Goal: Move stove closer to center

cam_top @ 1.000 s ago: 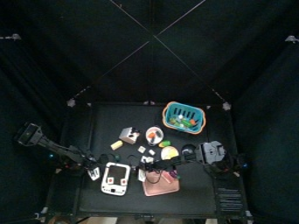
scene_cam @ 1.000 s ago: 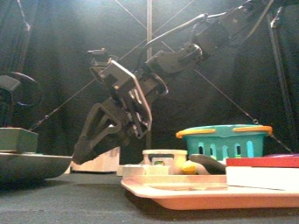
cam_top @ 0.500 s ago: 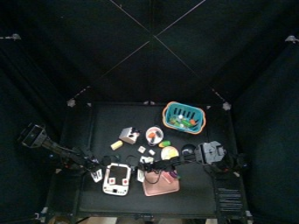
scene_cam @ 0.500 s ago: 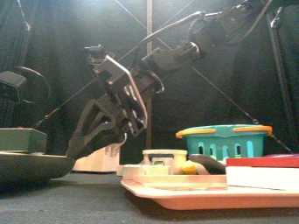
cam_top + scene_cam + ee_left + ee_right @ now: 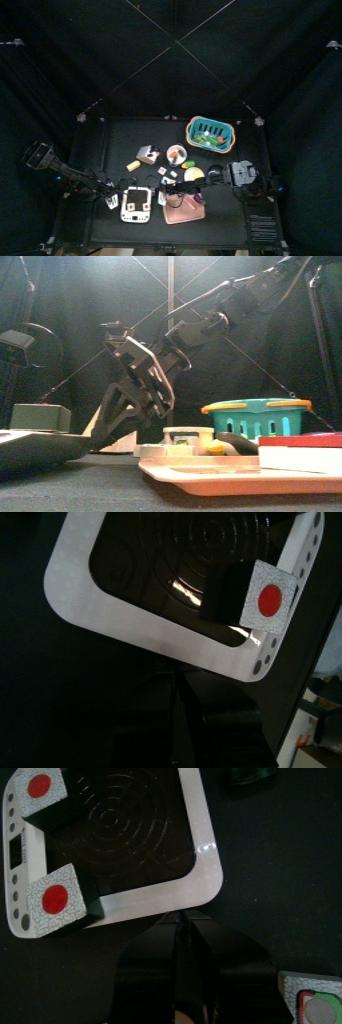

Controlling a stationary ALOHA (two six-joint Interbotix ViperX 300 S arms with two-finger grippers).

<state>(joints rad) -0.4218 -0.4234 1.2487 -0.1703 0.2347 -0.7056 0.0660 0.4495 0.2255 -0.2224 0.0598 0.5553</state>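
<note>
Left gripper (image 5: pixel 110 197): low at the near-left part of the table (image 5: pixel 94 150), at the left edge of the stove (image 5: pixel 131 203). In my left wrist view the jaws are partly closed and meet the stove's white rim; I read that as a grip on the rim. Beyond the tips I see the dark ringed burner and one raised block with a red dot.

Stove: near-left of the table's middle, long side running near to far. From the front it looks tilted, with its left end nearest the camera.

Pink board (image 5: pixel 183 210): just right of the stove, on the near side. Small food pieces lie between the stove and the middle.

Teal basket (image 5: pixel 210 130): far right, well apart from the stove.

Right gripper (image 5: pixel 218 177): rests just left of centre, pointing left. Its jaws are one dark mass in my wrist view, so I cannot tell their state. A white-rimmed stove corner (image 5: pixel 201 858) lies just beyond them. I cannot tell if they touch.
</note>
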